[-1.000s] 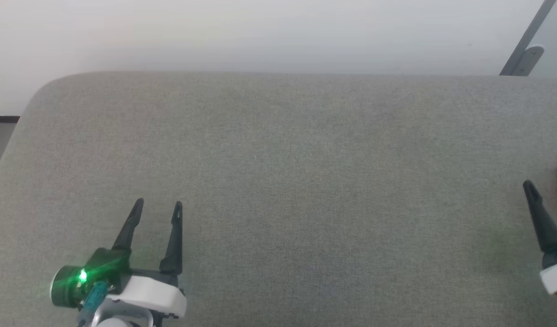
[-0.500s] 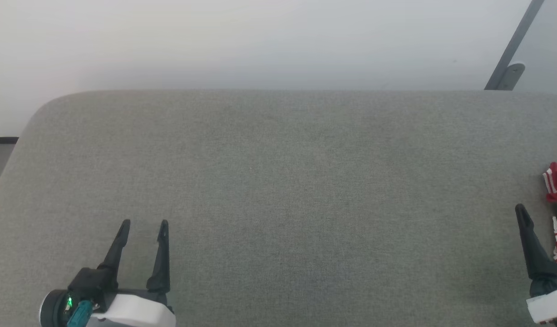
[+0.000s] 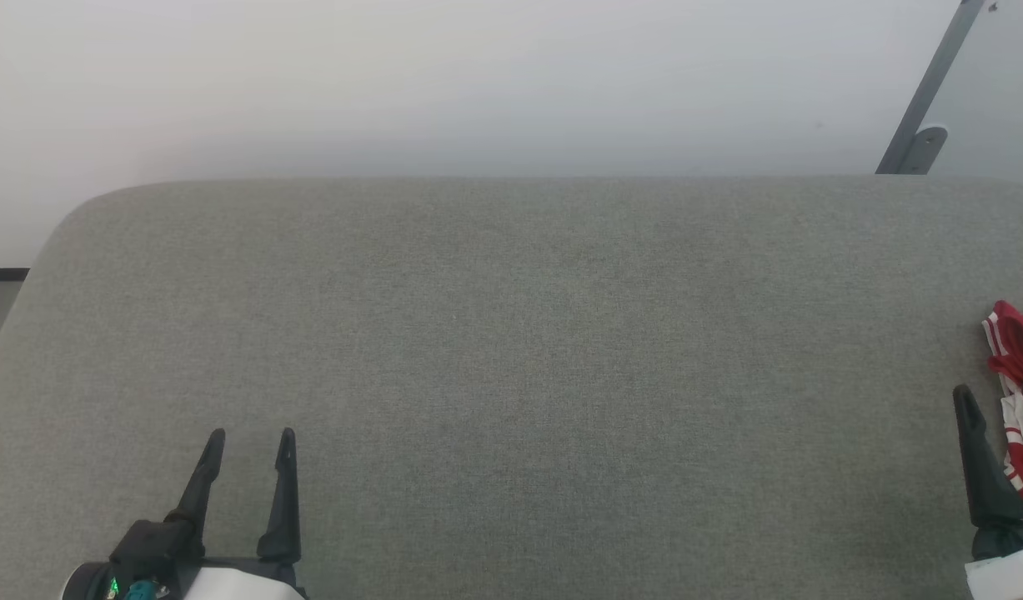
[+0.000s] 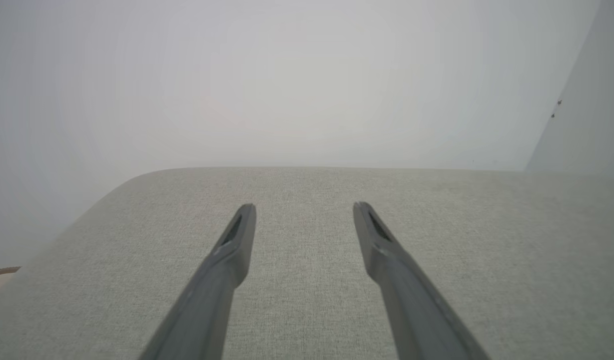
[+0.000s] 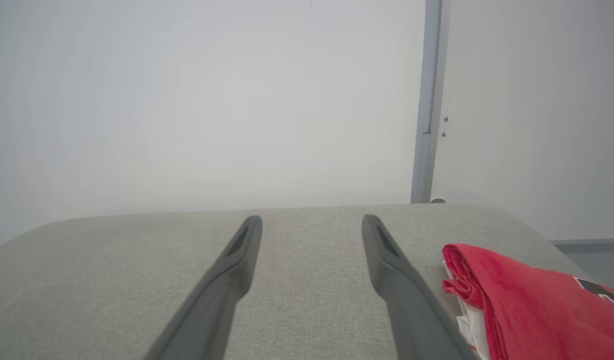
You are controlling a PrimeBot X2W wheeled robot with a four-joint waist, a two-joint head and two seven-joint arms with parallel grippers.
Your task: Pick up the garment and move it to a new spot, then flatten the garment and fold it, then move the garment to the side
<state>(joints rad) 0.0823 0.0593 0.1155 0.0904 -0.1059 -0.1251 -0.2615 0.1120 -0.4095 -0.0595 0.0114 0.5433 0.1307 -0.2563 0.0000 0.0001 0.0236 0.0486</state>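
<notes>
My left gripper (image 3: 252, 433): long, dark, tapered fingers (image 4: 226, 260) slotted near the tips — green light (image 3: 112, 588) and white casing (image 3: 236, 585) behind.

Wide open grey table (image 3: 511, 333) ahead of my left gripper (image 3: 253, 433); beside my right gripper (image 5: 312, 219), the bunched jersey (image 5: 537, 305) blocks the right edge.

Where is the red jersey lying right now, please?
The jersey lies bunched on the grey padded surface at the head view's far right edge, close beside the right pincer.
</notes>
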